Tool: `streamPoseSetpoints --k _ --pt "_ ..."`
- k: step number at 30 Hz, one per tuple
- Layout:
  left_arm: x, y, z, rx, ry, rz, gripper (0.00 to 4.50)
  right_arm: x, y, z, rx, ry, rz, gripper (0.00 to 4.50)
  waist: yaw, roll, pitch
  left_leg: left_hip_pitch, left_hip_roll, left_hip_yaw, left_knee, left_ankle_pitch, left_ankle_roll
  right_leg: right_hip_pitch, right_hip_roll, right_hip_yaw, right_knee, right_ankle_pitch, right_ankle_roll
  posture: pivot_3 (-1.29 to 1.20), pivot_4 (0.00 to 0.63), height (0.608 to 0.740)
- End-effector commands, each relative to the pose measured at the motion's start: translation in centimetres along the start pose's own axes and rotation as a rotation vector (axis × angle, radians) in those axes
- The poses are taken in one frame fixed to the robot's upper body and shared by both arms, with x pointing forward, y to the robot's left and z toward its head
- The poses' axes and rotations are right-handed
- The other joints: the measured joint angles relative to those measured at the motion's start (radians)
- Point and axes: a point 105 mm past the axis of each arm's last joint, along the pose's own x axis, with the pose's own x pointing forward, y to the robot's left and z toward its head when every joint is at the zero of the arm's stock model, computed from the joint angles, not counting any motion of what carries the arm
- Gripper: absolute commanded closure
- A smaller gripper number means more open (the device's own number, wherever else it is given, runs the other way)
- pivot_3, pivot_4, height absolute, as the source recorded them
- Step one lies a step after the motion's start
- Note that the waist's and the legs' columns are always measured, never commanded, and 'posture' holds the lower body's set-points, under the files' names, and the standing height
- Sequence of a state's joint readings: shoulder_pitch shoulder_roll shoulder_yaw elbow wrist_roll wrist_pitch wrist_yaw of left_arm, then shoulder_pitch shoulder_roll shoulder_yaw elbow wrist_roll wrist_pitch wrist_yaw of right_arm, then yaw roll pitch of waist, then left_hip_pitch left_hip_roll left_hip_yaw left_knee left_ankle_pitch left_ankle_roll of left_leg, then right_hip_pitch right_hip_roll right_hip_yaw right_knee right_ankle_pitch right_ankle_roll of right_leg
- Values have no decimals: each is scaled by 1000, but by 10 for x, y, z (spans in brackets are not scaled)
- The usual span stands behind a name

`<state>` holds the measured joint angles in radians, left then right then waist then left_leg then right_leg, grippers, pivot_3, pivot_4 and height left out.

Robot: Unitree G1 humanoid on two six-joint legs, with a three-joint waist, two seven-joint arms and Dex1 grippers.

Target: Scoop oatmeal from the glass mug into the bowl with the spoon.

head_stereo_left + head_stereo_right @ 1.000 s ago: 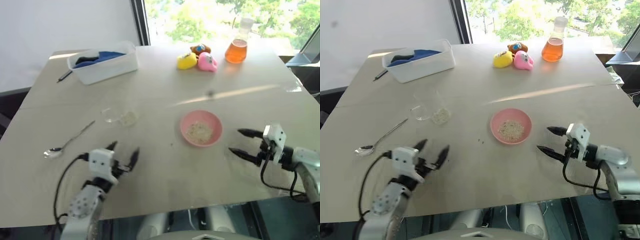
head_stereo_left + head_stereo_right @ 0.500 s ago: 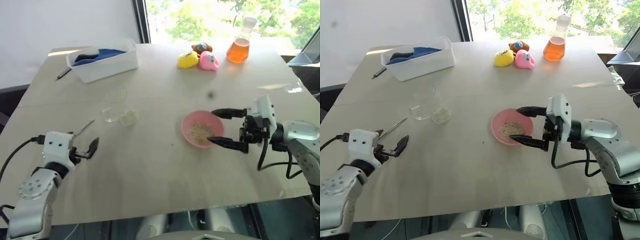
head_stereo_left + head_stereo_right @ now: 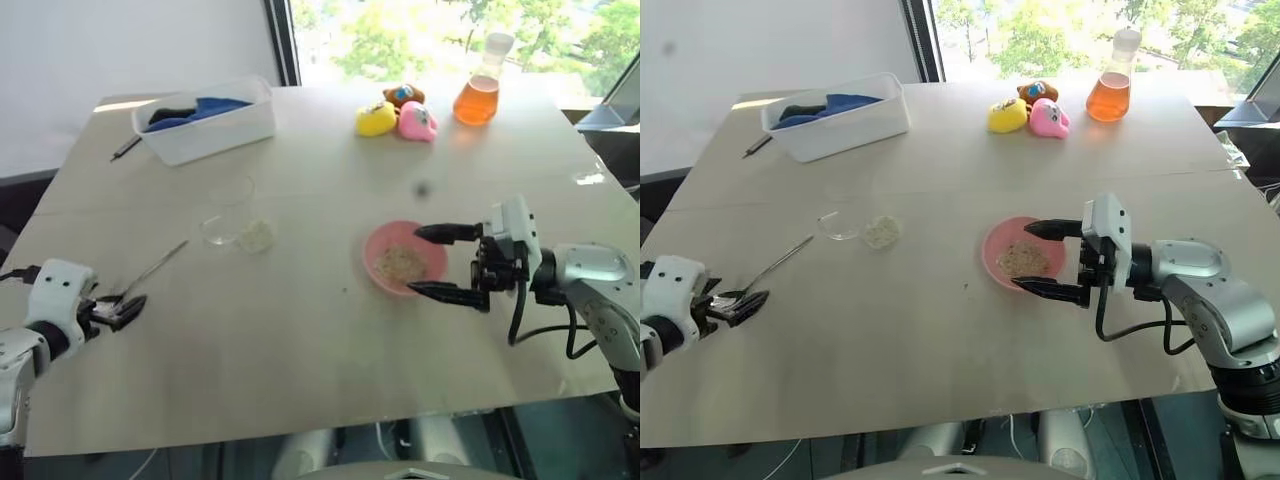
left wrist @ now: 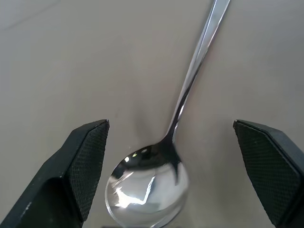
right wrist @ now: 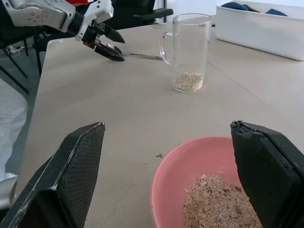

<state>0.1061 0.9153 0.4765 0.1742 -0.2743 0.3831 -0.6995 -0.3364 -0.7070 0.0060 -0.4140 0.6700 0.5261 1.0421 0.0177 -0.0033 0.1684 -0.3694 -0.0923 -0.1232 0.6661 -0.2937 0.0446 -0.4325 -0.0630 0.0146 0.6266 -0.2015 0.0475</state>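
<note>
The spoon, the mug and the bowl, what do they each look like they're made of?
Spoon: polished metal, probably steel; its head mirrors its surroundings and shows bright glints.
Mug: clear glass by the look of it; the table and the oatmeal in its bottom show through the wall.
Bowl: smooth, opaque pink, likely plastic or glazed ceramic; the look leaves that open.
</note>
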Motion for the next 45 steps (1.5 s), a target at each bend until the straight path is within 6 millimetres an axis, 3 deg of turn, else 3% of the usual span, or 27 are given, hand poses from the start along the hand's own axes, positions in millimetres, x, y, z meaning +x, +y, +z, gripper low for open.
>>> streamPoseSetpoints --k 1,3,6,11,13,16,20,28,31,35,38,41,45 --pt "10 3 -33 0 137 -72 84 2 2 9 -47 -13 17 232 2 5 -3 0 0 0 0 0 0 0 0 0 0 0 0 0 150 740" --pt "13 10 -35 6 157 -80 84 2 1 9 -51 -14 12 232 1 9 -5 2 0 0 0 0 0 1 0 0 1 0 0 0 150 740" --pt "15 19 -38 -13 174 -85 926 3 1 9 -55 -16 6 0 -4 12 -7 4 0 0 -1 0 1 1 0 1 3 0 0 0 150 740" --pt "12 25 -45 -29 200 -101 3234 3 0 7 -59 -14 -2 0 -20 12 -7 8 1 2 0 -1 2 1 1 3 9 0 0 0 150 740" --pt "10 24 -47 -34 199 -111 4355 4 0 8 -62 -16 -5 0 -28 13 -8 8 1 3 0 -1 2 0 1 4 10 0 0 0 150 740" --pt "7 19 -48 -49 173 -129 4437 5 0 8 -64 -19 -6 0 -36 13 -8 8 1 4 0 -1 2 0 1 6 11 0 0 0 150 740" --pt "-3 2 -32 -11 0 -184 4437 5 0 8 -60 -19 1 0 -38 13 -8 7 1 8 0 0 1 -2 1 10 11 0 -1 0 150 740" --pt "-52 -27 -31 -29 -151 -167 4437 12 6 8 -27 -43 63 0 -28 9 -7 2 1 9 -1 -1 3 -2 0 9 2 0 0 0 150 740" --pt "-72 -47 -20 -95 -239 -179 4437 14 8 6 -12 -40 99 0 -28 5 -6 0 1 9 -1 -2 4 -2 0 9 0 0 0 0 150 740" --pt "-87 -93 -10 -90 -272 -271 4437 19 8 4 13 -47 134 0 -19 0 -4 0 1 7 0 -2 5 -2 -1 6 0 0 0 0 150 740" --pt "-89 -116 -5 -128 -275 -327 4437 26 8 2 33 -28 148 0 -11 0 -4 0 1 7 1 -4 8 -1 -1 5 0 0 0 0 150 740" --pt "-91 -156 5 -116 -288 -457 4437 33 15 2 91 -31 191 0 -4 0 -4 0 2 7 1 -4 8 -1 -1 3 0 0 0 0 150 740" --pt "-85 -170 19 -89 -340 -467 4437 37 11 -5 140 5 149 0 -3 0 -4 0 2 6 2 -3 5 0 -1 3 0 0 0 0 150 740"
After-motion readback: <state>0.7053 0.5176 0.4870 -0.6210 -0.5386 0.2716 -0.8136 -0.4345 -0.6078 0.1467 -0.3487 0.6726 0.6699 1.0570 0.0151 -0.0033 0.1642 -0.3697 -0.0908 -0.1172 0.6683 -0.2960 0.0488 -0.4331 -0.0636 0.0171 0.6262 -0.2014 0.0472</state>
